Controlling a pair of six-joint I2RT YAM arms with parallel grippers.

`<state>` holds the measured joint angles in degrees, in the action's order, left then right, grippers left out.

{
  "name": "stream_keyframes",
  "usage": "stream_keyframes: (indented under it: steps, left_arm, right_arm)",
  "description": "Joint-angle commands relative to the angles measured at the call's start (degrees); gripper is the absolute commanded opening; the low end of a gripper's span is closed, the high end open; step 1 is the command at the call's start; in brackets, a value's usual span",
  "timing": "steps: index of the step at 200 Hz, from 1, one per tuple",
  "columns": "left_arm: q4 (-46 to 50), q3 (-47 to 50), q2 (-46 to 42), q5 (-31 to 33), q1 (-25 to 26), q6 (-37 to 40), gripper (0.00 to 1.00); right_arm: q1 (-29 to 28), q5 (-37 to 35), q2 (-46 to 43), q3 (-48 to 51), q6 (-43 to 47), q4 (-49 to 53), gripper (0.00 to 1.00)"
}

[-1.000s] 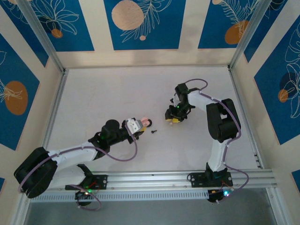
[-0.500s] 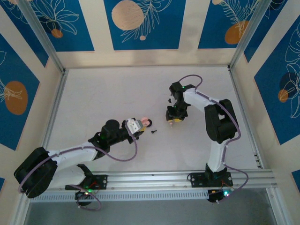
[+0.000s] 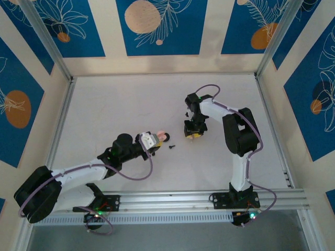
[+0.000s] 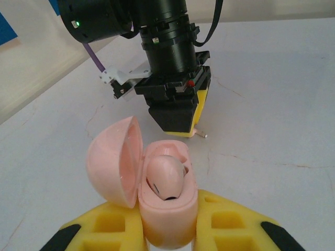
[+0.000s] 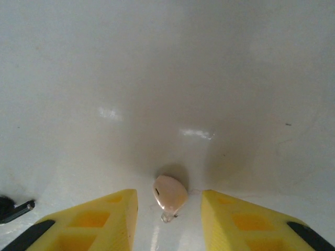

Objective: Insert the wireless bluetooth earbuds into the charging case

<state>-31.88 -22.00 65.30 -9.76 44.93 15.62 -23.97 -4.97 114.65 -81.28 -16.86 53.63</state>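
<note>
Left claw [image 4: 167,230]: closed on the charging case [image 4: 168,212] – its yellow fingers [image 4: 107,230] press the lower body from both sides; in the top view it is held well above the tabletop [image 3: 115,104], left of centre
Charging case: pink and rounded, gripped at its base, opening turned toward the right arm; in the top view it shows as a pink spot at the tip of the left claw
Lid [image 4: 116,159]: swung fully open, standing to the left of the body in the left wrist view, joined to it along one edge
Seated earbud [image 4: 165,177]: pink, lying in the well of the case; how deep it sits cannot be told
Right claw [image 5: 168,208]: pointed down at the tabletop, jaws part open and holding nothing; one yellow finger stands on each side of the loose earbud, with a gap on both sides
Loose earbud [image 5: 170,194]: pink, lying on the tabletop between the right claw's fingertips – touching neither, its thin stem end toward the bottom edge of the right wrist view
Claw-to-case relation: in the left wrist view the right claw stands just beyond the open case, near it but apart; in the top view it is to the right of the case
Small black piece [image 3: 171,147]: lying on the tabletop between the two claws, nearer the case, touching neither; too small to tell what it is
</note>
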Motion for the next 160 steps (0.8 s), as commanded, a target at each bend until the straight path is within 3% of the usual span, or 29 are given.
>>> stream_keyframes:
  steps: [1, 107, 160]
  left_arm:
    - [0.47, -0.33, -0.78, 0.54, 0.63, 1.02, 0.19]
    - [0.93, -1.03, -0.34, 0.49, 0.65, 1.25, 0.19]
    - [1.26, -0.98, -0.02, 0.57, 0.67, 1.08, 0.19]
  right_arm:
    - [-0.59, 0.64, 0.81, -1.65, 0.44, 0.98, 0.36]
    - [-1.27, -2.0, 3.88, -2.31, 0.44, 1.2, 0.26]
    - [-1.65, -2.85, -0.07, 0.59, 0.12, -1.3, 0.21]
